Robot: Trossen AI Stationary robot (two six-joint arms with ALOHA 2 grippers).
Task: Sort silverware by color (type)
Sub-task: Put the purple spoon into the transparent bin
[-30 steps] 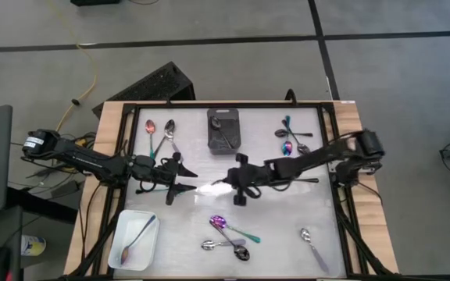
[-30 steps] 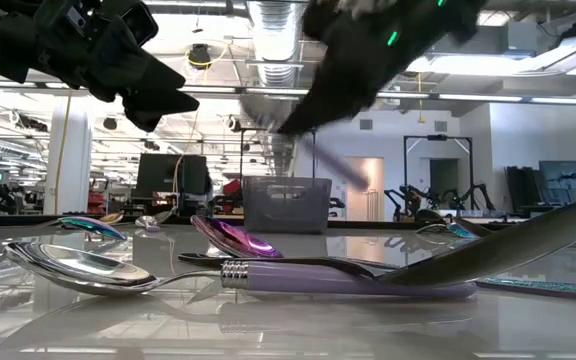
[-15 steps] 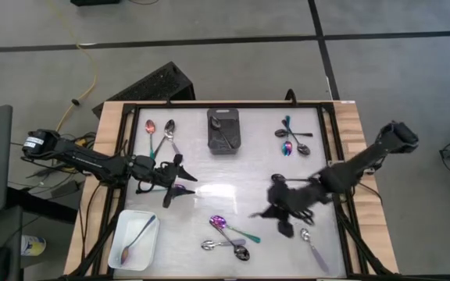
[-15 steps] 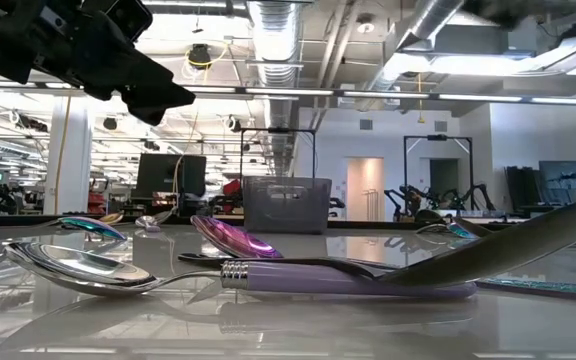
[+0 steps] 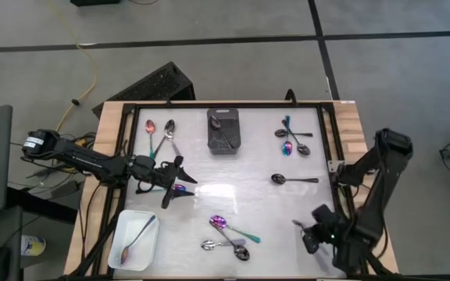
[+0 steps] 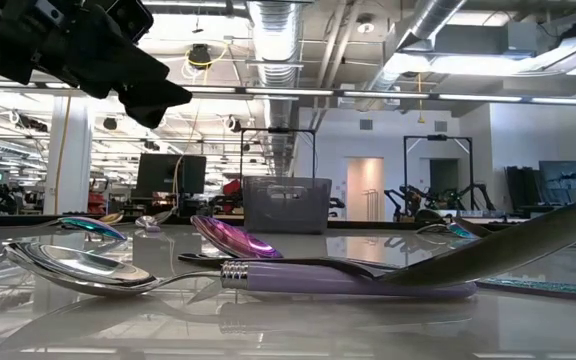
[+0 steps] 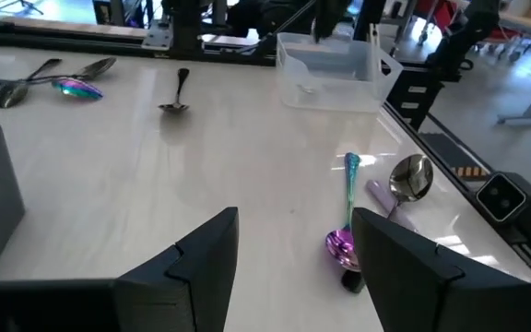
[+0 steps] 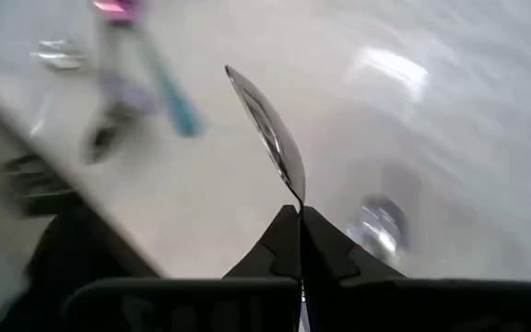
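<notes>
My right gripper [image 5: 309, 232] hangs over the table's near right corner, shut on a slim silver spoon [image 8: 270, 138]. My left gripper [image 5: 180, 187] is open above the table's left middle and holds nothing [image 7: 293, 267]. Beyond it lie a rainbow spoon [image 7: 347, 217] and a silver spoon [image 7: 408, 175], flat on the table in the near cluster [image 5: 229, 236]. A black spoon [image 5: 291, 179] lies right of centre. More spoons lie at the far left [image 5: 160, 131] and the far right [image 5: 291, 140]. Another silver spoon [image 8: 376, 221] lies blurred below the right gripper. My right gripper pinches the silver spoon by its neck, between the tips of its two fingers. The fingers lie along the spoon, which sticks straight out ahead of them. It is lifted clear of the table. The end that sticks out is the bowl.
The white tray [image 5: 123, 226] at the near left corner holds one spoon. The small black bin [image 5: 223, 144] at the far middle holds a dark spoon. A black frame [image 5: 328, 148] edges the table. Bare tabletop lies between the bin and the near cluster.
My right gripper has swung fast from the table's middle toward the near right corner, staying shut. The black spoon right of centre, earlier under that arm, now shows in full. The left arm has kept still.
</notes>
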